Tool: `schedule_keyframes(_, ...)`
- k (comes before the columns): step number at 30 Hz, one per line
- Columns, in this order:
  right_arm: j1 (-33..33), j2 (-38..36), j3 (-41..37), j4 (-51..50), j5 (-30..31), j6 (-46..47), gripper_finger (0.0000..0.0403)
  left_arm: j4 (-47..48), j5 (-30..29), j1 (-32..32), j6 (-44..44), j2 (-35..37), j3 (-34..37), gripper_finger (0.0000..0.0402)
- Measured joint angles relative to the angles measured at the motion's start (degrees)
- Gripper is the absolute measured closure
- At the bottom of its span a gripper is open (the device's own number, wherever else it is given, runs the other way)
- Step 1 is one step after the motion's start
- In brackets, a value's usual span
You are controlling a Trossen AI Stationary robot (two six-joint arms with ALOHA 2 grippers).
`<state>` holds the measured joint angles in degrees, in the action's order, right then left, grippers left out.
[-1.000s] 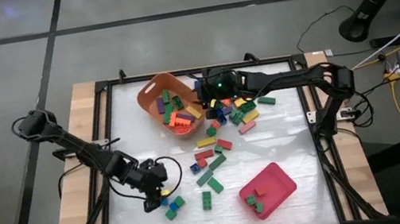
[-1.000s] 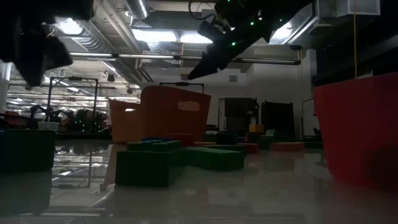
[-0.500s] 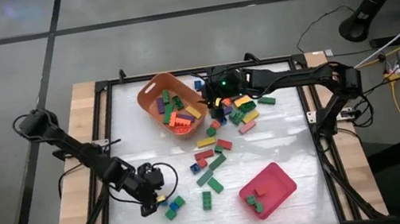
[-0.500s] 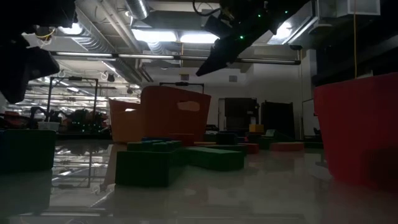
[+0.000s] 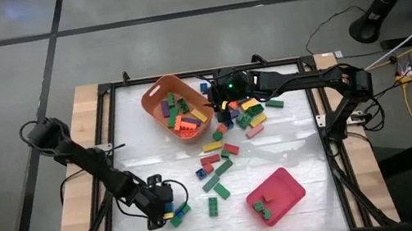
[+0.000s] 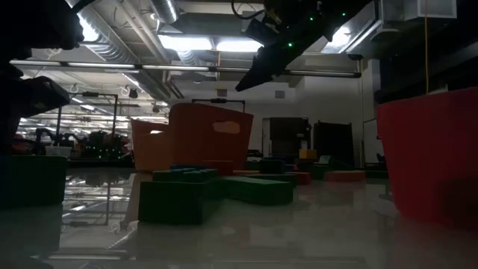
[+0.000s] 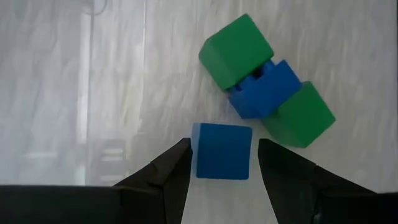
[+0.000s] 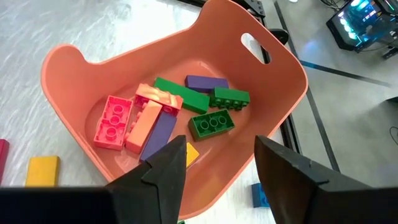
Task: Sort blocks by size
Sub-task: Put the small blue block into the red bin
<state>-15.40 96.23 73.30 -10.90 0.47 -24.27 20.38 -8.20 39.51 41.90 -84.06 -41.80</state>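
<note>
Left wrist view is showing the left gripper [image 7: 221, 158] hanging low over the desk [image 7: 93, 93] with its jaws spread around a small blue cube [image 7: 222, 151], one finger on each side and no clear squeeze yet. Just beyond it, a green cube [image 7: 236, 43], a blue studded brick [image 7: 264, 87] and a second green cube [image 7: 298, 116] are lying touching in a row. These blocks are looking light, stiff and smooth-sided, so I judge they are likely to skate on the glossy desk; gripping the flat opposite faces low down seems safest. The right gripper [image 8: 214, 165] is hovering over the orange tub [image 8: 273, 68] with its jaws spread and nothing between them; inside, long bricks such as a green one [image 8: 211, 124] and a pink one [image 8: 113, 121] are piling up. In the high view most loose blocks [image 5: 224, 150] are sitting mid-desk, and the red tray [image 5: 284, 186] is holding a few. The cube's underside is hidden, and the low view is too dark to sort out blocks.
</note>
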Motion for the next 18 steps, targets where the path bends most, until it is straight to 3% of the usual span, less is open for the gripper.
schedule_keyframes(14,0.0,-0.1,0.0,-0.3,0.0,0.0,0.0214,-0.4,-0.1,0.2,0.4,-5.2,-0.1,0.0231)
schedule_keyframes(18,0.0,-1.6,0.0,-3.7,0.0,0.0,0.0214,-0.5,-0.4,-0.1,1.1,-5.8,-0.2,0.0260)
